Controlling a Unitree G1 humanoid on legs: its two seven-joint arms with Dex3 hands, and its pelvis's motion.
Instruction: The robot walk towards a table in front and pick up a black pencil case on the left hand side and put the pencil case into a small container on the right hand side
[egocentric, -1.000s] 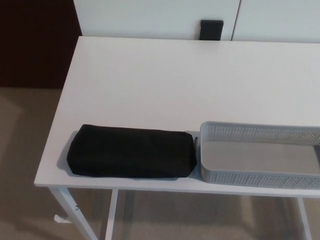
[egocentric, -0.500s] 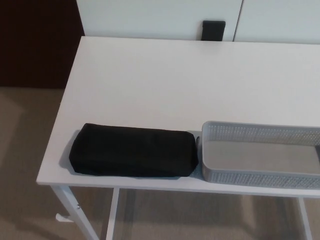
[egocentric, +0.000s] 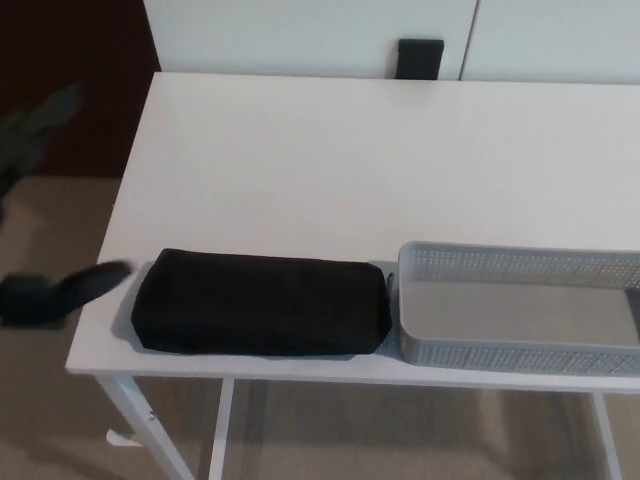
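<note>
While your blurry left hand (egocentric: 55, 290), fingers spread and empty, hovers beside the pencil case (egocentric: 262, 316), your container (egocentric: 520, 312) sits empty.

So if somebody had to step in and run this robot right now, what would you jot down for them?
Left hand: just coming in at the table's left edge, blurred, beside the pencil case and holding nothing; whether its fingers are apart cannot be told.
Right hand: not in view.
Black soft fabric pencil case: lying flat near the front edge of the white table, on the left.
Grey perforated plastic container: right beside the case, empty.
Done: the robot stands at the table.
Left: grasp the case, lift it, carry it right, set it in the container.
</note>
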